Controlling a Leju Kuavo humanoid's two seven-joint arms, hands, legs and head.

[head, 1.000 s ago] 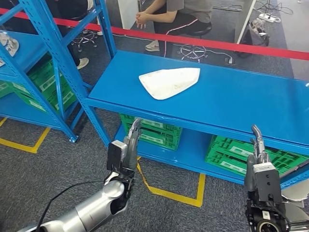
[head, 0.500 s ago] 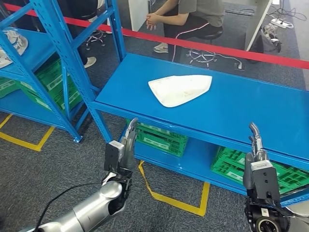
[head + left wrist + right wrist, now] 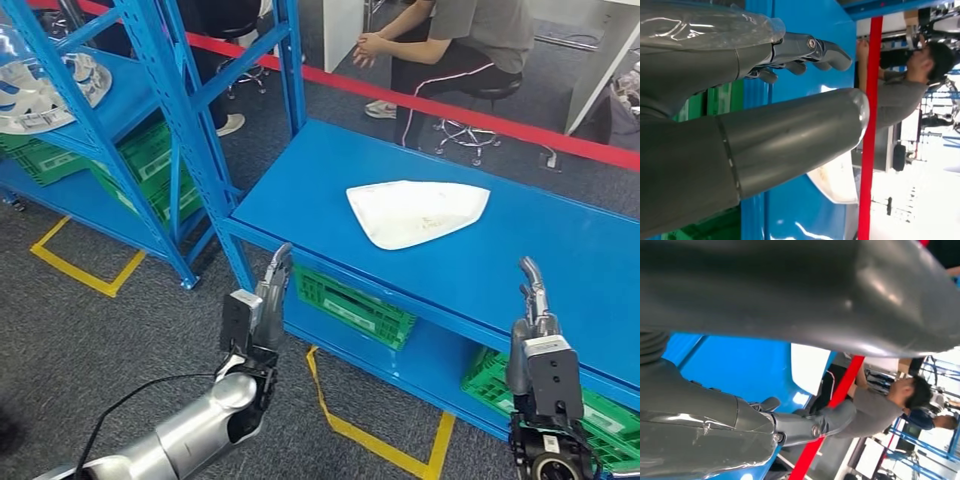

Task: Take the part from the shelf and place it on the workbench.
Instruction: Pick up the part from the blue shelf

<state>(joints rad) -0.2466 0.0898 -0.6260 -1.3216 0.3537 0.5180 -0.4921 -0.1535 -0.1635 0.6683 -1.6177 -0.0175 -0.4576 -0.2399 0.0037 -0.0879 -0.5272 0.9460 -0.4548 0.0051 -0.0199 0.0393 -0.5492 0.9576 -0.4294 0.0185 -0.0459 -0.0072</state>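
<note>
Whole scene shifted right and down across the head view since a second ago: camera turned, not the things. Part [image 3: 417,212] unmoved on the shelf [image 3: 317,195], both hands holding the same raised pose as before.

One white part, flat on the blue shelf top, near the middle, pointed end toward the far right. More white parts [image 3: 41,88] on the upper level of the shelf [image 3: 162,120] at far left (at least two, overlapping, exact count unclear). Two shelf frames, no workbench in view. Green crates below: one [image 3: 355,305] under the near shelf left of centre, one [image 3: 596,410] under its right end, others [image 3: 151,170] under the shelf at far left. One red barrier tape [image 3: 468,110] behind the near shelf. One seated person [image 3: 460,40] beyond the tape, hands clasped; another's legs and shoe [image 3: 226,122] behind the shelf. Yellow floor markings [image 3: 370,430] on grey carpet.

Left hand [image 3: 268,300] raised in front of the shelf edge, fingers [image 3: 806,50] straight and close together, thumb [image 3: 791,135] apart, holding nothing, touching nothing. Right hand [image 3: 536,320] upright likewise, fingers [image 3: 806,427] extended, empty, short of the shelf edge. Both hands well apart from the part, one to either side of it.
</note>
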